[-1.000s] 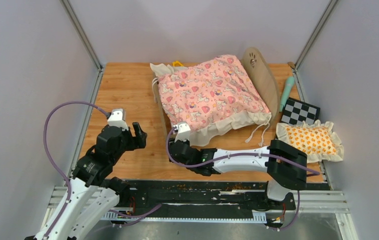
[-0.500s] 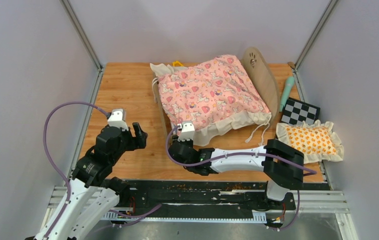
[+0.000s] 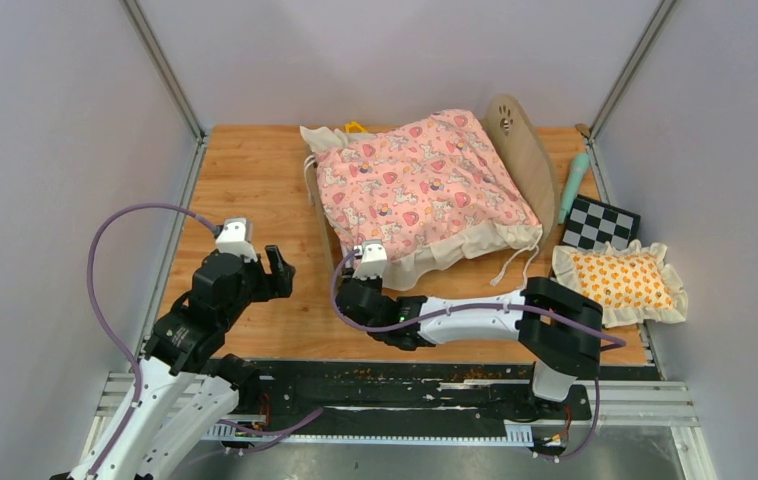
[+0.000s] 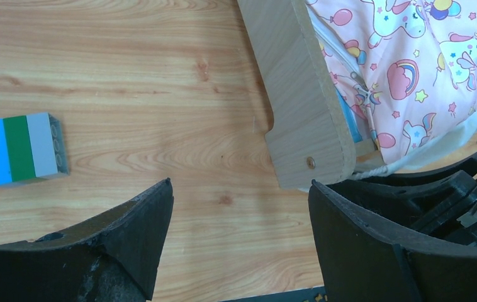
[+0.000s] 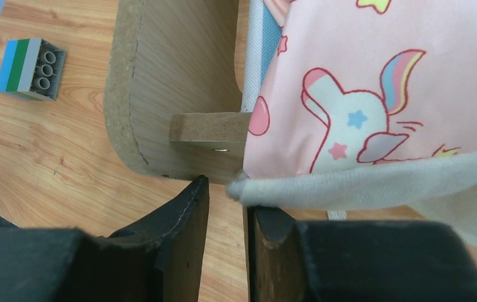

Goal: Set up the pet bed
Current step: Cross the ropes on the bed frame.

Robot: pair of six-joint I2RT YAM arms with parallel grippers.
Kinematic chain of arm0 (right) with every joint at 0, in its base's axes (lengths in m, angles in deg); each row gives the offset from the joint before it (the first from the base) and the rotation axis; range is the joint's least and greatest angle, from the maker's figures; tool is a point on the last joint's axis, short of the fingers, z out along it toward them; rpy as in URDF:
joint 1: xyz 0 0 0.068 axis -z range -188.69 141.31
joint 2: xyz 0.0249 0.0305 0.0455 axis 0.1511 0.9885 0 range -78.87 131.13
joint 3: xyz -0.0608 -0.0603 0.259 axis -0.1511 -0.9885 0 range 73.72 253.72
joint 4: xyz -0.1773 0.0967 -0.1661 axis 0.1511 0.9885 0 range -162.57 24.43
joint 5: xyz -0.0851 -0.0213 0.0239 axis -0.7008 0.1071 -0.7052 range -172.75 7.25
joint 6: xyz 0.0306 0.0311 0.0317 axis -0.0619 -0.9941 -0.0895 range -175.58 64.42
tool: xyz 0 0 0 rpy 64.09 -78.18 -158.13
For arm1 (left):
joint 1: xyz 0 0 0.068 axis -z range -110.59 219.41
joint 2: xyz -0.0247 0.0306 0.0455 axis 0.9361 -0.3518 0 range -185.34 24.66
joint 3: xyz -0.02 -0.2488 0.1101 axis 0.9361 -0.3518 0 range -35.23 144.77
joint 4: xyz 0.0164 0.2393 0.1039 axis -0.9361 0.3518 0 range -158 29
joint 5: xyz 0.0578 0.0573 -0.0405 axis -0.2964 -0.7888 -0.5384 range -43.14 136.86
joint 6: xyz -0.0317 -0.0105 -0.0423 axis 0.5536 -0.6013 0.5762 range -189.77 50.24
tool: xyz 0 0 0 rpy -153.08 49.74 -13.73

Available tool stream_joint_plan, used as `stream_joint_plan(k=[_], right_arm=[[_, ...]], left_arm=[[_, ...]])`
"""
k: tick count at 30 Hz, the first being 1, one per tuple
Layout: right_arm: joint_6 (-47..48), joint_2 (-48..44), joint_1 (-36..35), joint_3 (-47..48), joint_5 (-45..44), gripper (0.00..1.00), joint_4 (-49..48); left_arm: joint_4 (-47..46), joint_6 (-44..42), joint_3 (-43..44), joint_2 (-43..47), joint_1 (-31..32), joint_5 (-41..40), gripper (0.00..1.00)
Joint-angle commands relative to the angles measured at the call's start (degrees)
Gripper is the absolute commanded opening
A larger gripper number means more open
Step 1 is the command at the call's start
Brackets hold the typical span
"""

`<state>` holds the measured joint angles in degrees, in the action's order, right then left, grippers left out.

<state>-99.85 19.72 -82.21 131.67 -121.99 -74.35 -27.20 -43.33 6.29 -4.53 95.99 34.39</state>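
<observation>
This looks like a robotics lab test cell. Plain pale panel walls [image 3: 45,150] framed by aluminium posts [image 3: 160,65] box in a wooden tabletop [image 3: 245,170]. The left arm [image 3: 170,345] and right arm [image 3: 475,318], trailing purple cables, are bolted to a slotted metal rail [image 3: 655,405] at the near edge. A checkerboard card [image 3: 600,222] lies at the right.

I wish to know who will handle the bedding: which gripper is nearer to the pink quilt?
Right. The right gripper is at the pink quilt's near corner, just beside its cream ruffle. The left gripper hangs over the table, left of the wooden footboard, apart from the quilt.
</observation>
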Motion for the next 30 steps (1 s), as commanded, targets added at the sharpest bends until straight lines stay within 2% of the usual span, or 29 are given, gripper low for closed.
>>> stream_joint_plan(k=[1, 7, 12, 19, 24, 30], right_arm=[[0.5, 0.4, 0.6, -1.5, 1.1, 0.25, -7.9], [2.1, -2.2, 1.0, -5.2, 1.1, 0.10, -10.2], [6.8, -8.7, 2.1, -8.3, 7.2, 0.00, -11.3], [8.6, -15.8, 10.3, -8.5, 28.7, 0.00, -8.7], [8.9, -18.0, 16.5, -7.1, 42.6, 0.00, -7.2], [8.5, -20.4, 21.9, -7.0, 51.0, 0.00, -6.4]], left_arm=[[-2.4, -1.2, -0.6, 0.3, -0.2, 0.8, 0.85], [-2.8, -1.9, -0.5, 1.0, -0.2, 1.9, 0.85], [-5.8, -4.2, -1.1, 4.2, -0.2, 7.1, 0.83], [-18.5, -3.4, -6.3, 9.9, -0.2, 21.8, 0.75], [-26.7, -1.5, -9.8, 7.7, -0.2, 30.7, 0.69], [-34.4, -2.2, -12.3, 6.7, -0.1, 34.6, 0.65]])
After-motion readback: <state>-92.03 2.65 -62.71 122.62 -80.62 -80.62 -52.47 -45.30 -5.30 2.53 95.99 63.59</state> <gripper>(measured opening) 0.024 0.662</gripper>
